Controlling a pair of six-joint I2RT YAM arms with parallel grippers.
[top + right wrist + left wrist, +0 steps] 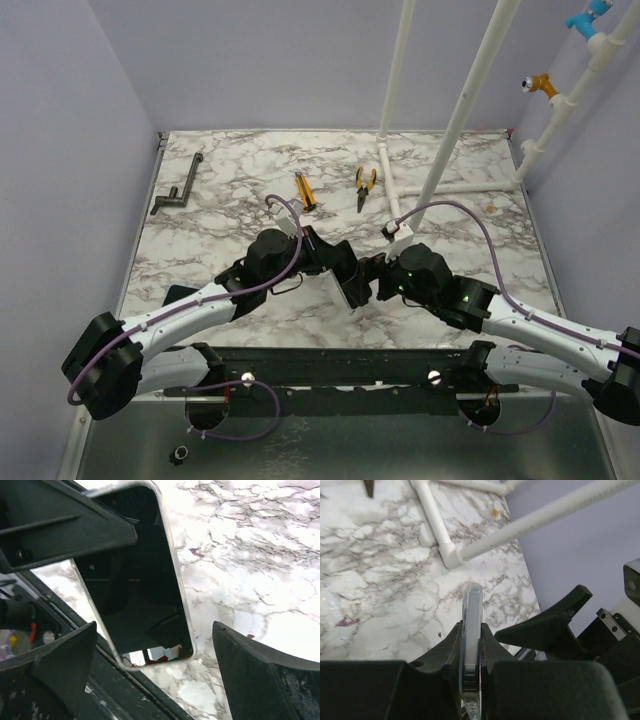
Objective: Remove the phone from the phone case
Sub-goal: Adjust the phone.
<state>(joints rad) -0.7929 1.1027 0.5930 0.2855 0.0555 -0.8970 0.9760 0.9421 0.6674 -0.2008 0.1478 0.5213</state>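
Observation:
A black phone in a clear case [343,287] is held above the table's near edge. My left gripper [471,640] is shut on it, clamping its two faces, with the edge of the phone [472,625] sticking up between the fingers. In the right wrist view the phone's dark screen [137,575] faces the camera, with the clear case rim [184,597] around it. My right gripper [152,665] is open, its fingers spread wide on either side of the phone's lower end and not touching it.
White PVC pipes [432,185] stand and lie at the back right. Orange-handled pliers [365,185], a yellow-handled tool [303,190] and a dark metal bracket [176,190] lie on the marble table [210,250]. The black front rail [330,365] runs below the grippers.

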